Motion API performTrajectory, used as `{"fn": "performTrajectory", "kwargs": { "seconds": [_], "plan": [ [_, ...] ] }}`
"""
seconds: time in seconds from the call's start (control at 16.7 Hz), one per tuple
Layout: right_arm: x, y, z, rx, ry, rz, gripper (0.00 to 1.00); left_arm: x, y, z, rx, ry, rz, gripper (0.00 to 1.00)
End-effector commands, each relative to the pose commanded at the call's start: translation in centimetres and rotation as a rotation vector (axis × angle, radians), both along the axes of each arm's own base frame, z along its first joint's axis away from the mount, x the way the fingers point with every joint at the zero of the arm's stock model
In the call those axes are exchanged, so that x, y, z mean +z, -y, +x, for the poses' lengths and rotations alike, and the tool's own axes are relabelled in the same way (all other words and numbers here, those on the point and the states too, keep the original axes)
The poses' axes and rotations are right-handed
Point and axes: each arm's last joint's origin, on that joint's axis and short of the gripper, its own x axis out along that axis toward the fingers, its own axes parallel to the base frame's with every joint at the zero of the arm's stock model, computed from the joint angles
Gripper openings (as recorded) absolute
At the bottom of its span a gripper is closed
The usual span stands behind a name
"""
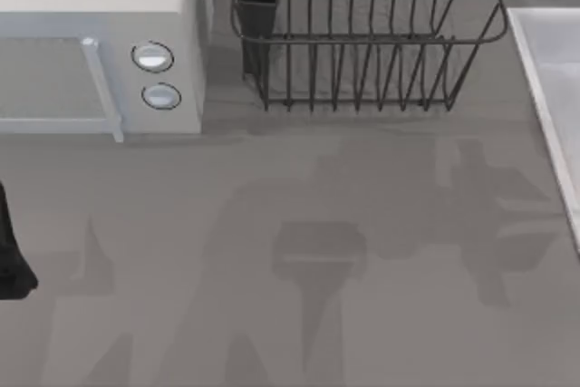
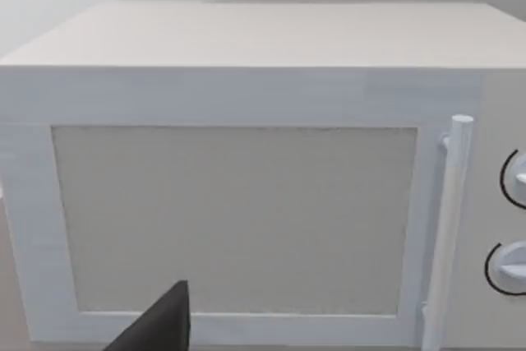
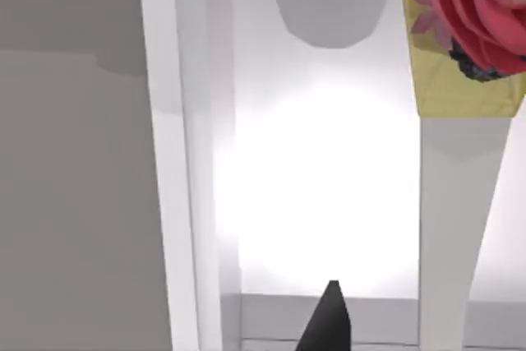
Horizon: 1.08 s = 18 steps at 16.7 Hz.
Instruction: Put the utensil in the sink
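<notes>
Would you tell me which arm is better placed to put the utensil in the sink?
Probably the right: its wrist view faces the sink. The left arm sits at the table's left edge facing the microwave, away from the sink.

No readable text anywhere (microwave (image 1: 100, 52) knobs (image 1: 152, 57) unmarked; no labels, numbers).

The wide grey table (image 1: 299, 260) lies open through the middle and near side, so a gripper could cross it freely from left to right. At the far left the white microwave (image 1: 100, 6) blocks the way, its door handle (image 1: 101, 88) jutting toward the near side. The dark wire dish rack (image 1: 362, 33) closes off the far middle. The sink (image 1: 553, 88), with its raised rim, bounds the right edge.
</notes>
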Motion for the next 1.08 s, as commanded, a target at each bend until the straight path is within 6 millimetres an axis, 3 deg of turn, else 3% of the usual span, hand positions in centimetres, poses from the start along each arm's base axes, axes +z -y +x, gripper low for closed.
{"fn": "performTrajectory", "kwargs": {
  "seconds": [0.24,0.48,0.78,1.08],
  "plan": [
    [-0.5,0.8,6.4,-0.005,0.029,-0.004,0.0,0.0,0.0,0.0,0.0,0.0,0.0,1.0],
    [-2.3,1.3,10.2,-0.025,0.055,-0.007,0.0,0.0,0.0,0.0,0.0,0.0,0.0,1.0],
    [-4.2,1.6,11.9,-0.049,0.07,-0.009,0.0,0.0,0.0,0.0,0.0,0.0,0.0,1.0],
    [-4.4,1.3,12.0,-0.047,0.071,-0.009,0.0,0.0,0.0,0.0,0.0,0.0,0.0,1.0]
  ]
}}
